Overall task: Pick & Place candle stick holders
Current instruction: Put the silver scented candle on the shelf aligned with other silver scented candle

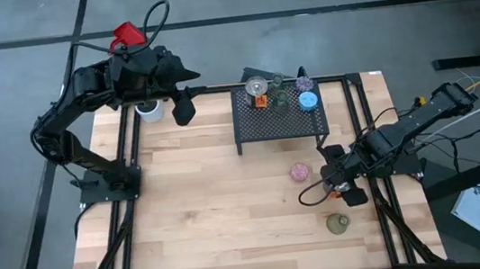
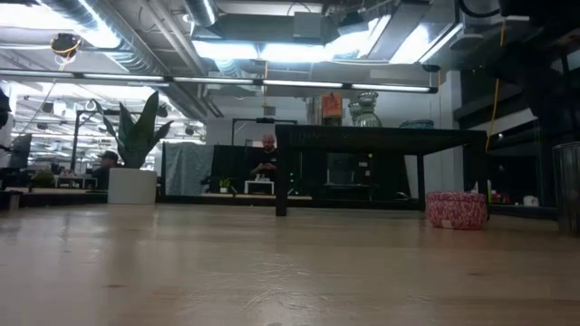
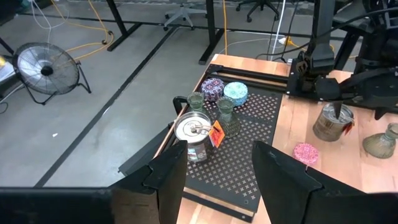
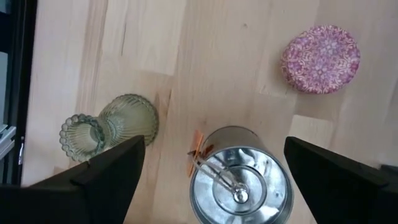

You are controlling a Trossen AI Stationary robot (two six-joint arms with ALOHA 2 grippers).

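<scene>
Notably, in the high view the silvery holder [image 4: 240, 181] on the table is hidden under the right gripper [image 1: 344, 186]; the right wrist view shows it, standing upright between the wide-apart fingers [image 4: 109, 174], untouched as far as can be judged, its lower edge cut off. Taking the black mesh rack [image 1: 279, 123] as landmark: this gripper hovers off the rack's front right corner, arm reaching in from the table's right edge. The pink holder [image 1: 300, 172] sits just in front of the rack; the olive-green glass holder [image 1: 338, 224] stands upright, farther forward. On the rack's rear edge stand a second silvery holder [image 1: 256, 87] with an orange tag, two small green glass ones [image 3: 225, 116], a purple-speckled one [image 1: 305, 83] and a blue one [image 1: 308, 100]. The left gripper [image 1: 183, 112] hangs raised to the rack's left, fingers [image 3: 168, 180] part-way apart, empty; the white pot [image 1: 149, 110] is mostly hidden beneath that arm.
</scene>
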